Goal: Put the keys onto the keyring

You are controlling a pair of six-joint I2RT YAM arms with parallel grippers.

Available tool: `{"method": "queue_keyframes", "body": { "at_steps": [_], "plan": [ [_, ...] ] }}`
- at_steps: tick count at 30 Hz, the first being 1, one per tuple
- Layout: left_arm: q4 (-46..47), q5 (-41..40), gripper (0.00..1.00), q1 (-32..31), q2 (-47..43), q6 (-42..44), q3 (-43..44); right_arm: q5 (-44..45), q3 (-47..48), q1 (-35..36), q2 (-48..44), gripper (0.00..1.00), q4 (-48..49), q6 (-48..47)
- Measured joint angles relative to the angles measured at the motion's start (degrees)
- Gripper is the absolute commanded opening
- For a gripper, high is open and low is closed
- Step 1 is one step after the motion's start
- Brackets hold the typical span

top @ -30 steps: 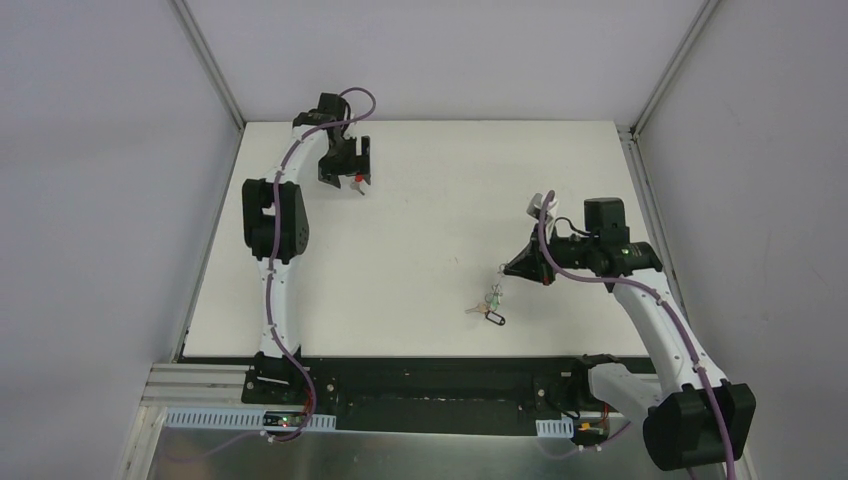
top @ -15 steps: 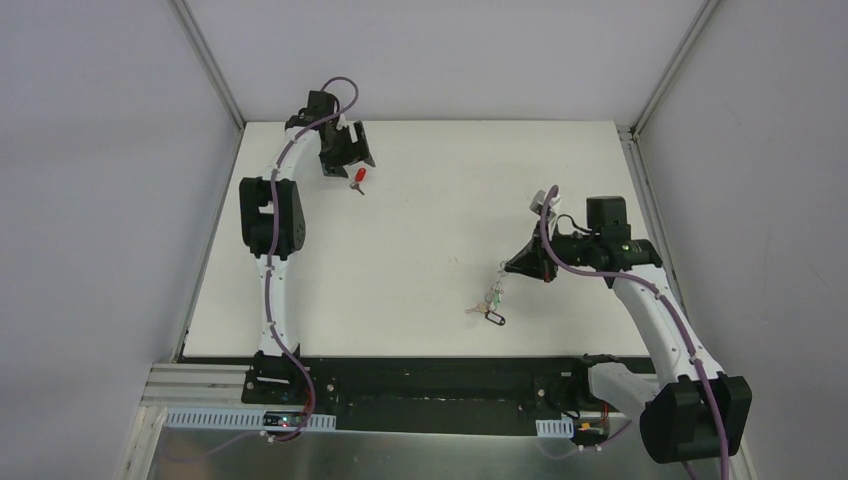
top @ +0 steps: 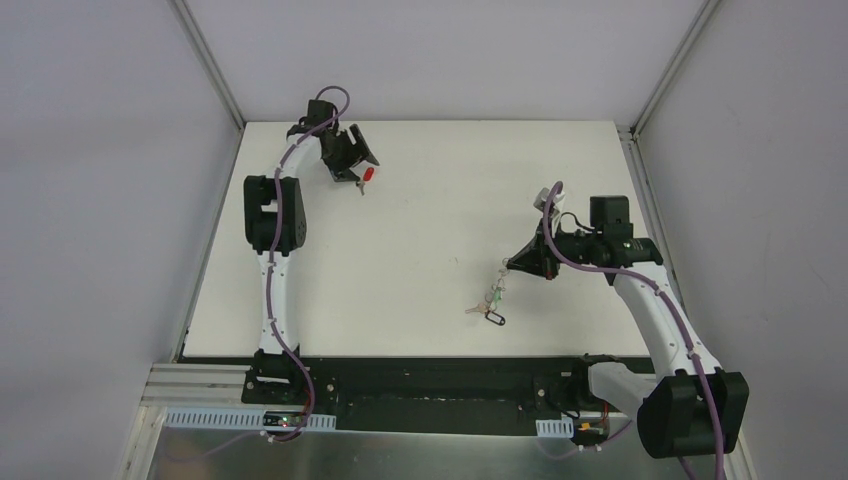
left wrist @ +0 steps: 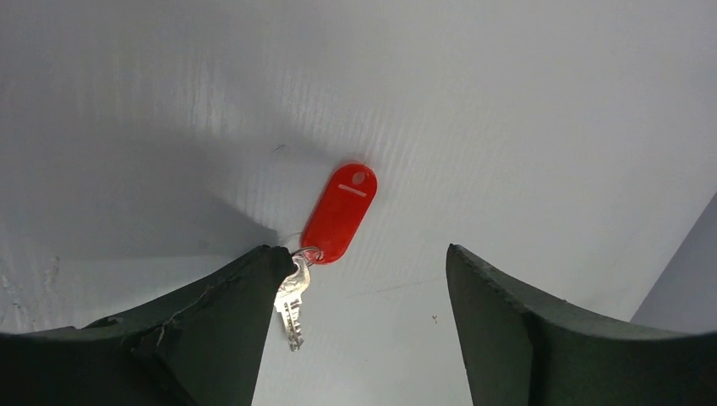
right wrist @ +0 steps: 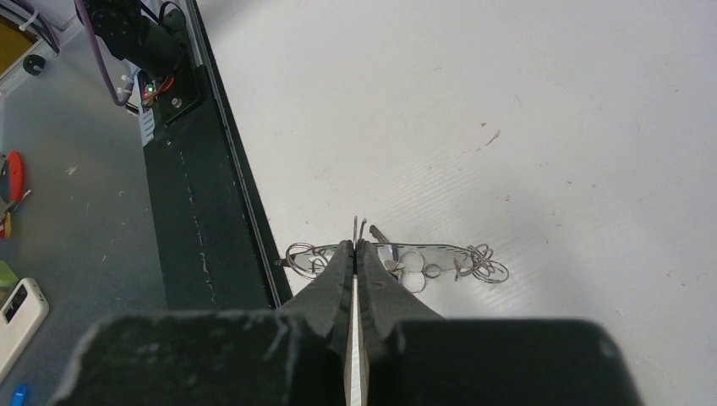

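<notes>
Straddling small silver red-tagged key [left wrist: 338,211] lengthwise with left gripper [left wrist: 362,249] spread, shank against one finger [left wrist: 211,321]; right gripper [right wrist: 356,244] clamped on thin grey metal keyring [right wrist: 484,266].

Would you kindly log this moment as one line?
left pincer: open over red key on table | right pincer: shut on keyring

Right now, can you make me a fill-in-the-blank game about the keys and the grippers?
The tag on the key by the left gripper is ___.
The left gripper's jaws are ___.
The right gripper is ___ on the keyring.
Missing words: red, open, shut.
</notes>
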Motion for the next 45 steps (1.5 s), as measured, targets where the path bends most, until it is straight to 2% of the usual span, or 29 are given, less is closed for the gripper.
{"method": "queue_keyframes", "body": {
  "at_steps": [10, 17, 27, 31, 38, 45],
  "plan": [
    [0.9, -0.2, 0.70, 0.0, -4.3, -0.6, -7.7, -0.1, 0.0, -0.2, 0.0, 0.00, 0.0, 0.0],
    [-3.8, -1.9, 0.68, -0.9, -7.4, 4.4, -11.6, -0.1, 0.0, -0.3, 0.0, 0.00, 0.1, 0.1],
    [-6.0, -4.9, 0.69, -3.6, -10.7, 11.5, -15.7, -0.1, -0.2, -0.3, 0.0, 0.00, 0.7, 0.4],
    [-4.7, -4.3, 0.69, -3.7, -10.7, 11.6, -14.7, -0.1, -0.3, -0.3, 0.0, 0.00, 0.7, 0.4],
    [-0.2, -2.8, 0.69, -3.7, -9.6, 9.0, -7.1, -0.1, -0.3, -0.3, 0.0, 0.00, 0.8, 0.4],
    [1.2, -2.8, 0.69, -3.7, -4.1, 5.2, 0.2, -0.1, -0.3, -0.5, 0.0, 0.00, 0.9, 0.4]
  ]
}}
